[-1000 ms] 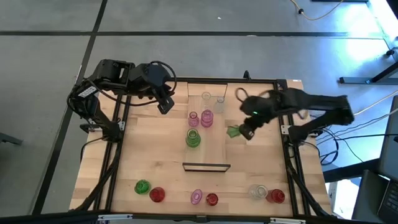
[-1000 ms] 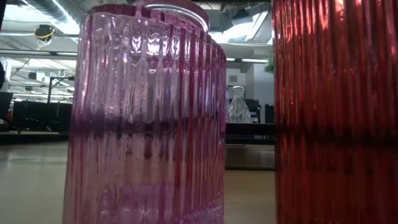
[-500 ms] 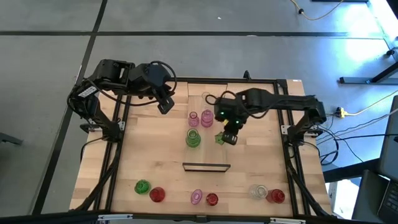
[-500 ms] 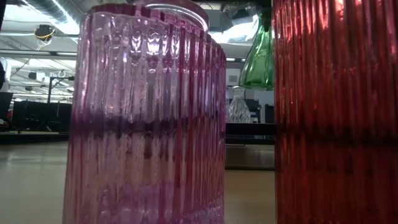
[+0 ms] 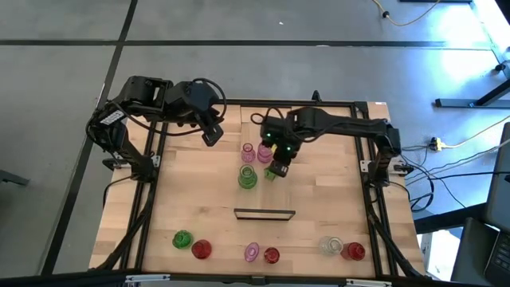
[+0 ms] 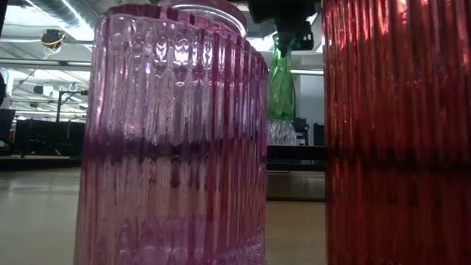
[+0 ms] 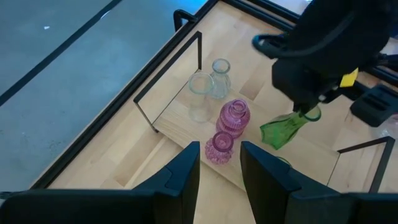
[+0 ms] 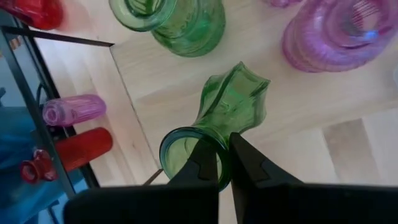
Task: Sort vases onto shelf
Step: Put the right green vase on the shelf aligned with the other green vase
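In the low view a pink vase [image 6: 173,136] and red vase [image 6: 397,132] hide most of the table, both cut off by the edges.

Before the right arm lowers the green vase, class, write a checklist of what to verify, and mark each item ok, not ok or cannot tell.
1. Right gripper pinches the rim of the green vase: ok.
2. Vase is above the shelf: ok.
3. Vase hangs upright: not ok, tilted in the left wrist view.
4. Bare plank beside the standing green vase: ok.
5. Clearance from the pink vases: cannot tell.
6. Left gripper is away from the shelf: ok.
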`<state>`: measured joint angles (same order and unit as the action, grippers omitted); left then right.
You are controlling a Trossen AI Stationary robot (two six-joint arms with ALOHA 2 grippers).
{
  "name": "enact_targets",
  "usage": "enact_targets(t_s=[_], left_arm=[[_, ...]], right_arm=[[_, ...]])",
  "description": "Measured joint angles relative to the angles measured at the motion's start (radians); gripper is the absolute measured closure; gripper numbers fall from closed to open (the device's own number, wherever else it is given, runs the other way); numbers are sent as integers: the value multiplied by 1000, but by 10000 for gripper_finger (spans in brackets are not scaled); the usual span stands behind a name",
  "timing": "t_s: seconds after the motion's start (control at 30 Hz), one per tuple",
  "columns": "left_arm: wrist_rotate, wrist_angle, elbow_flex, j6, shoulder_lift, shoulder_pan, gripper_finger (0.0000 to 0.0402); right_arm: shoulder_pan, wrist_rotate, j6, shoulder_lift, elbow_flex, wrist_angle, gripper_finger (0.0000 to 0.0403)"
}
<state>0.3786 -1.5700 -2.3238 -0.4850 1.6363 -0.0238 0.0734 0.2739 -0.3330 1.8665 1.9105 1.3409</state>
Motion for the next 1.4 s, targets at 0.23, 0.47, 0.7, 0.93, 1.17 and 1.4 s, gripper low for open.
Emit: enact_targets(t_s=[0.23, 0.47, 0.7, 0.93, 1.17, 1.4], left_arm=[[-2, 0, 0, 0, 0, 0, 293], [-2, 0, 0, 8, 0, 0, 293], [-2, 0, 0, 18, 0, 0, 293], [-2, 0, 0, 19, 0, 0, 293], [-2, 0, 0, 19, 0, 0, 293], [-2, 0, 0, 19, 0, 0, 293]], right_arm=[[-1, 36, -1, 38, 2, -16, 403], [-1, 61, -11, 63, 1, -56, 403], [-1, 56, -22, 94, 1, -55, 403], [-1, 52, -21, 105, 1, -72, 403], [2, 51, -21, 119, 1, -84, 403], [15, 62, -21, 119, 1, -78, 402]])
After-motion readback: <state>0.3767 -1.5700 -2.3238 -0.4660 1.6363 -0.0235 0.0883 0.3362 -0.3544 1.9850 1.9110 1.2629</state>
